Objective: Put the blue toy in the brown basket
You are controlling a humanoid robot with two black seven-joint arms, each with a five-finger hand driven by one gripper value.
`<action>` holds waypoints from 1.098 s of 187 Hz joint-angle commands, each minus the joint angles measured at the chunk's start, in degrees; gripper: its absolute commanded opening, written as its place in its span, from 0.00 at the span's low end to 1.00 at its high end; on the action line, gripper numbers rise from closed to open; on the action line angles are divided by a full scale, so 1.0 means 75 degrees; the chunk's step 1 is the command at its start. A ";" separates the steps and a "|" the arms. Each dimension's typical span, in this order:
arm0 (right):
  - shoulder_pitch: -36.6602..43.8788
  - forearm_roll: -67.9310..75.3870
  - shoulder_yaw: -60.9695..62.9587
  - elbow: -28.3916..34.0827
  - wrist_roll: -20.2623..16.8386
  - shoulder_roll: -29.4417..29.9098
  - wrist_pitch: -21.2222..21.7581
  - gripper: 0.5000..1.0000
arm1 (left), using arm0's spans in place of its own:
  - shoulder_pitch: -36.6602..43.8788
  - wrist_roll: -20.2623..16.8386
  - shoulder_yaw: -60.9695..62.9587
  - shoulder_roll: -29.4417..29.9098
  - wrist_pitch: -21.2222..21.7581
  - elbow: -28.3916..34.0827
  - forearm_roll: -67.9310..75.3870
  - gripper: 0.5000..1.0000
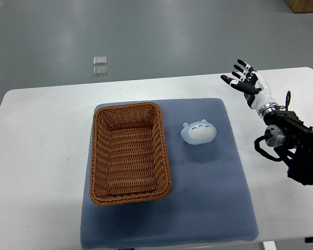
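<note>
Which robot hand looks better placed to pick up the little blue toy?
The right robot hand. It is the only one in view, open above the table's right side. The blue toy lies on the mat to the right of the brown basket, so on that hand's side. No left arm shows.

This looks like a lab or test room rather than a home. A plain white table (36,135) stands on a bare, glossy grey floor (146,36) that reflects the overhead light. A blue mat (208,208) marks out a work area on the table, and the black, cabled robot arm (295,140) reaches in from the right. Two small clear squares (100,65) lie on the floor beyond the table
</note>
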 commanded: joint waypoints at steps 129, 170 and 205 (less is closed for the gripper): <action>0.0059 -0.0006 -0.0018 0.0012 0.0000 -0.0038 0.0011 0.82 | 0.0000 0.0000 -0.0012 0.0000 0.0002 0.0013 0.0000 1.00; 0.0070 -0.0006 -0.0018 0.0012 0.0000 -0.0050 0.0011 0.82 | 0.0000 0.0000 0.0000 0.0000 0.0002 0.0013 0.0000 1.00; 0.0070 -0.0006 -0.0018 0.0012 0.0000 -0.0061 0.0023 0.83 | 0.0000 0.0000 0.0000 0.0000 0.0002 0.0001 0.0000 1.00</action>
